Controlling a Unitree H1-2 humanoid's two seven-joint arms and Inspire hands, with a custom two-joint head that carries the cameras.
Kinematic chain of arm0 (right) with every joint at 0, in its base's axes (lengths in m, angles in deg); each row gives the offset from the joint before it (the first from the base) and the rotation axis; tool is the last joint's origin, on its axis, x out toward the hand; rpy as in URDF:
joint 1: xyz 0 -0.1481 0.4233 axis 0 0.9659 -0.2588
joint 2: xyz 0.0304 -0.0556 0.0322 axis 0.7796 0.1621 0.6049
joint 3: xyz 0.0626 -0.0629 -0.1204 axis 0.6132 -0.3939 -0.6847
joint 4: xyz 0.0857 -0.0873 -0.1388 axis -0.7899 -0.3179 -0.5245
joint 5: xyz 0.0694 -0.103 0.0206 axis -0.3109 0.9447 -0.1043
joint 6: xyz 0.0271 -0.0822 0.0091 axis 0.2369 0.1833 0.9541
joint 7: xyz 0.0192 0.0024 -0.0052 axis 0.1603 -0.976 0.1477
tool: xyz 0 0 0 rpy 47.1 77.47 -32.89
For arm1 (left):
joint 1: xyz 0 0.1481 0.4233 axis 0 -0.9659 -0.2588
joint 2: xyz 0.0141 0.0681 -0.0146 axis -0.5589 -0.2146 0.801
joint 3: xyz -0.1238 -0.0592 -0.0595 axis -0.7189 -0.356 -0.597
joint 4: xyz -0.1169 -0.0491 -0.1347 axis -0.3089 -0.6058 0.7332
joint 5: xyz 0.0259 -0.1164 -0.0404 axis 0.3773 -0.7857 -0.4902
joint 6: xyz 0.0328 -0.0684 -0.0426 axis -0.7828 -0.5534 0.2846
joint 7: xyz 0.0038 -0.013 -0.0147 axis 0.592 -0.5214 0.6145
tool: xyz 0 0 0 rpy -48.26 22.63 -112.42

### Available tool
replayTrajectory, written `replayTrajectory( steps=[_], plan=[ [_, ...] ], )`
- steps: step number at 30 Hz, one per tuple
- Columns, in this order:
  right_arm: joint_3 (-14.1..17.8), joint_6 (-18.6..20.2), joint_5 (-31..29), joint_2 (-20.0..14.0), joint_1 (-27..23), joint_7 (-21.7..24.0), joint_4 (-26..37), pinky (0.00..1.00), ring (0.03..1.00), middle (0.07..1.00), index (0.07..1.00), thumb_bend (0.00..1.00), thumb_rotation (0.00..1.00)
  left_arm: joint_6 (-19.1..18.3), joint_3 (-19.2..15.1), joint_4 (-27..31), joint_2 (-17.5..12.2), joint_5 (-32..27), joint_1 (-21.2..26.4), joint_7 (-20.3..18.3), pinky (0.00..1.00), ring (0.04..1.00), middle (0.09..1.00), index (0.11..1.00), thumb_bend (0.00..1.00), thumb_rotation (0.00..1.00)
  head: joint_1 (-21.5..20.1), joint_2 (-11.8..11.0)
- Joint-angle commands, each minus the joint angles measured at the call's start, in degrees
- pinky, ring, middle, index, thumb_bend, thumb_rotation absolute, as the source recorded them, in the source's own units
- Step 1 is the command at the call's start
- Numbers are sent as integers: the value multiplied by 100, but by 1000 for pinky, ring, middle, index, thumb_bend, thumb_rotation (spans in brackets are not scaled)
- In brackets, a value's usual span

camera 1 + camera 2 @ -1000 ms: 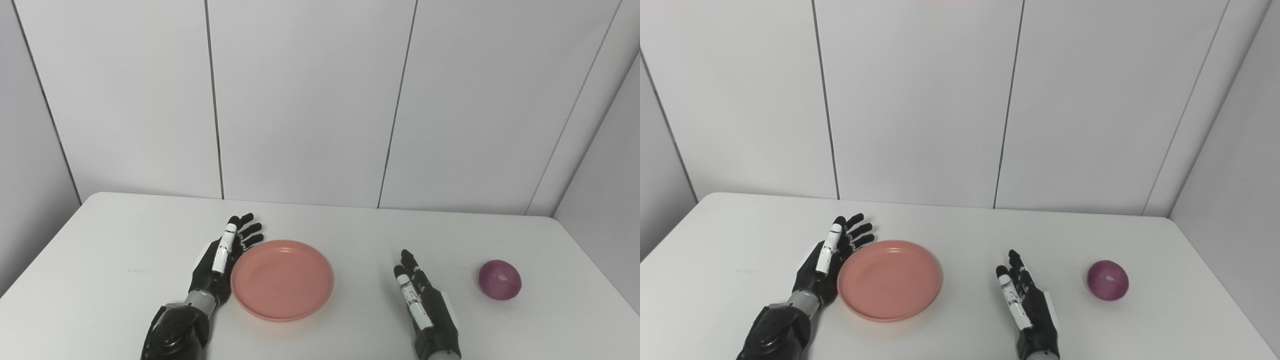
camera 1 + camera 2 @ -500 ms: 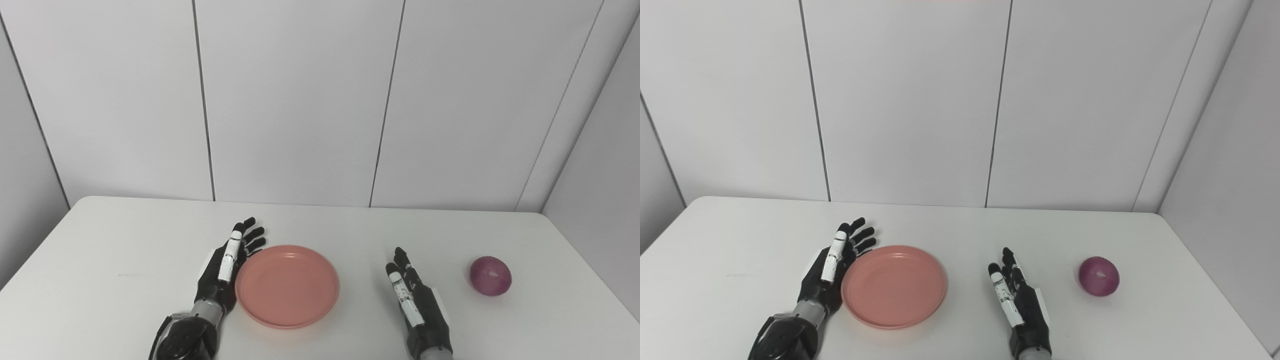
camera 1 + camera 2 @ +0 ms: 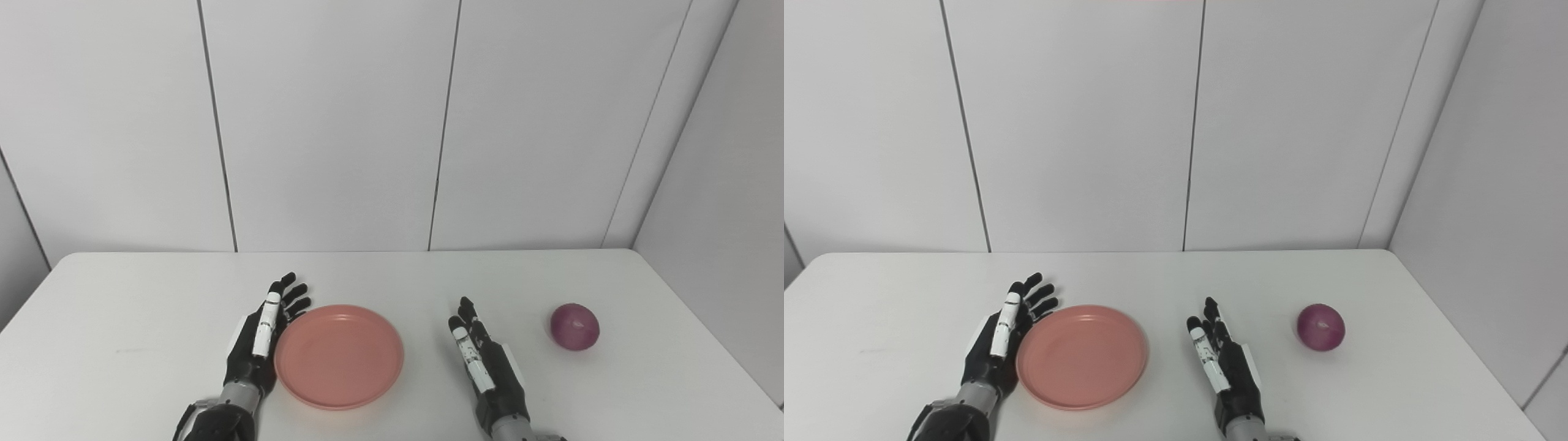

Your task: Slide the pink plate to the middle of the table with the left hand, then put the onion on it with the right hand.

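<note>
Shifted as a whole against the earlier frames: wall seams, bench edge and onion all displaced together, so camera motion, though plate and left hand also moved right across the bench. Plate and left hand came closer to the right hand. Left hand [image 3: 260,340] lay edge-on along the left rim of the pink plate [image 3: 339,357], touching it or just beside it, fingers [image 3: 293,293] stretched and spread apart, gripping nothing. Plate sat flat and empty on the white bench [image 3: 122,318], a little left of the middle, between the two hands. Right hand [image 3: 487,367] rested to the right of the plate, clearly apart from its rim, fingers straight and loosely open, holding nothing. Onion [image 3: 574,327], purple and round, stood alone on the bench further right, near the right edge, well apart from the right hand and from the plate. Behind, pale wall panels [image 3: 331,122] with dark vertical seams.
</note>
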Motion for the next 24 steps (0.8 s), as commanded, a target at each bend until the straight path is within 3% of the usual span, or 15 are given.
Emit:
replayTrajectory(
  steps=[1, 11, 24],
  plan=[
    [-145, -27, -36, 50, -164, 203, -13, 1000, 1000, 1000, 999, 503, 765, -74, 35, -35, 62, -15, -41, -17, 871, 871, 892, 905, 521, 1000, 6, 8],
    [-131, -63, -119, 59, -167, 191, -36, 1000, 1000, 1000, 1000, 477, 745, -355, 212, 228, 149, 247, -179, 153, 867, 862, 877, 887, 528, 1000, 23, 16],
    [-96, -26, -180, 32, -143, 193, 26, 1000, 1000, 1000, 995, 486, 725, -387, 313, 386, 260, 233, -259, 169, 845, 857, 870, 878, 503, 1000, 143, 60]
  ],
)
